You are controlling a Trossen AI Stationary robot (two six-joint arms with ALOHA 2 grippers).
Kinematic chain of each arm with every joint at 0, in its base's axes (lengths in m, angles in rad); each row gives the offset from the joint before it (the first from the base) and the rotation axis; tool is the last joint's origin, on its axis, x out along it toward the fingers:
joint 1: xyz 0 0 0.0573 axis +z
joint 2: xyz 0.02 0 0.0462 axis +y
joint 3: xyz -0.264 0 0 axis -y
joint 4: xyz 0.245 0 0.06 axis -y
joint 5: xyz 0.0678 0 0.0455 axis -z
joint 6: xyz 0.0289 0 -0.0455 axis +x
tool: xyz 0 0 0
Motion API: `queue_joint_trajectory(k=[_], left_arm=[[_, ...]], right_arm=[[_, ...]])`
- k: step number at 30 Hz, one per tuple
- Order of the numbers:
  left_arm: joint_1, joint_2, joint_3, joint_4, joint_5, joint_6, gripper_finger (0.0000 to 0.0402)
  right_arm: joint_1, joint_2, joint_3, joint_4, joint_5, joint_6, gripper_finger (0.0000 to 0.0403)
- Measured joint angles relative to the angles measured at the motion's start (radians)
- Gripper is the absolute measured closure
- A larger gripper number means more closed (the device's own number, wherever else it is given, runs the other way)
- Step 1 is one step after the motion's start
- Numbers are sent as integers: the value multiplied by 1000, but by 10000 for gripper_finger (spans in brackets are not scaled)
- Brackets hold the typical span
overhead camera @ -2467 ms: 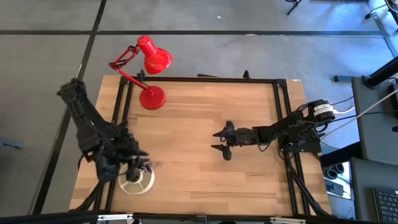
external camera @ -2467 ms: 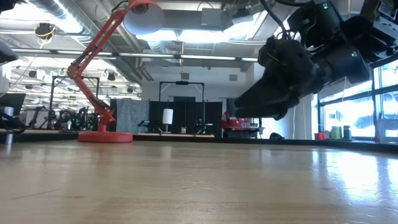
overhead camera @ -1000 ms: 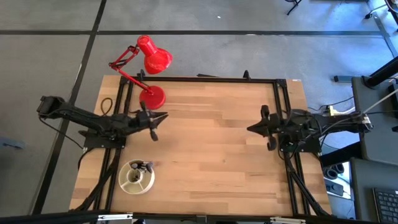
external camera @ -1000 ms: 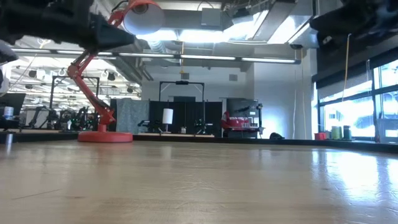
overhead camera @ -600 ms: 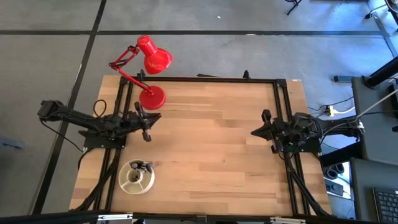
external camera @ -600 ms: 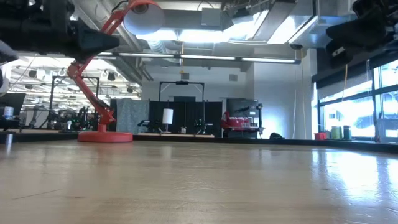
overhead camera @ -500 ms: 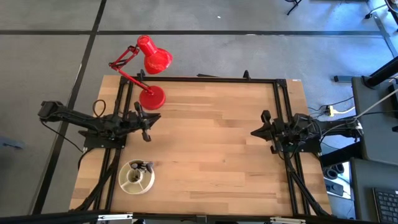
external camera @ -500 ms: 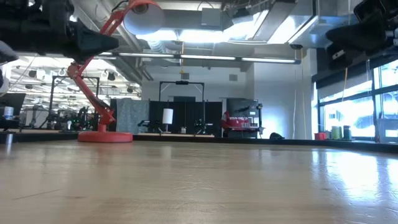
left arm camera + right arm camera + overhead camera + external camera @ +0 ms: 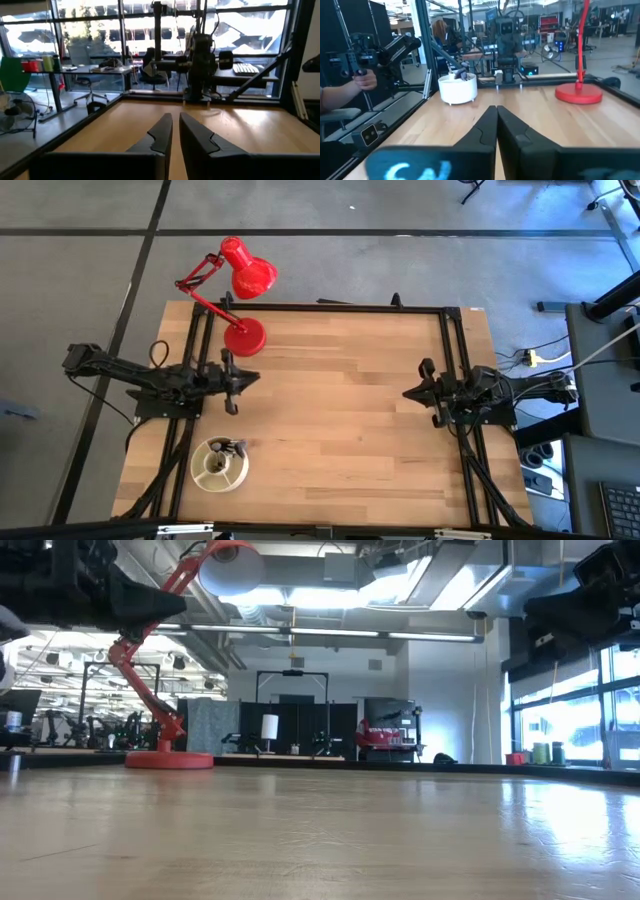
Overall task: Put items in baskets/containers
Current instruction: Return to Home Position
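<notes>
The round cream-white dish (image 9: 219,466) stands on the wood near the table's front left corner. Dark makeup brushes (image 9: 233,447) stick up over its far rim, and they show above the dish (image 9: 458,89) in the right wrist view as brushes (image 9: 460,75). My left gripper (image 9: 243,376) hovers at the table's left side beside the lamp base, pointing level toward the right. It is shut to a thin slit (image 9: 175,117) with nothing in it. My right gripper (image 9: 407,392) hovers at the right side, pointing left, shut (image 9: 496,107) and holding nothing.
A red desk lamp stands with its round base (image 9: 245,337) at the far left, close to my left gripper. A black frame (image 9: 330,308) rims the table. A person's hand (image 9: 355,84) holds a device beyond the table's near edge. Bare wood (image 9: 330,410) lies between the arms.
My left gripper has moved away from the dish toward the lamp base, keeping its height. My right gripper has risen, drawing back from the table's middle to the right side. The dish and brushes have kept still.
</notes>
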Motion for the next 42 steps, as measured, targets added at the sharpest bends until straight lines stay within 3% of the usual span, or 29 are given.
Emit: queue_joint_trajectory(k=[4, 9, 13, 17, 27, 42], left_arm=[[0, 0, 0, -57, 5, -43, 385], [0, 2, 0, -44, 102, -60, 399], [0, -17, 0, -61, 129, 6, 397], [0, -96, 0, -92, 131, 42, 397], [-1, -417, 0, -448, 106, -5, 397], [-11, -403, 15, -511, 103, 44, 389]], right_arm=[[0, 0, 0, 6, 11, -15, 391], [0, 1, 0, 8, 27, -37, 391], [0, 1, 0, 9, 27, -37, 391], [0, 1, 1, -10, 27, -35, 393], [0, 1, 1, -55, 27, 21, 380], [0, 1, 1, -72, 26, 43, 379]])
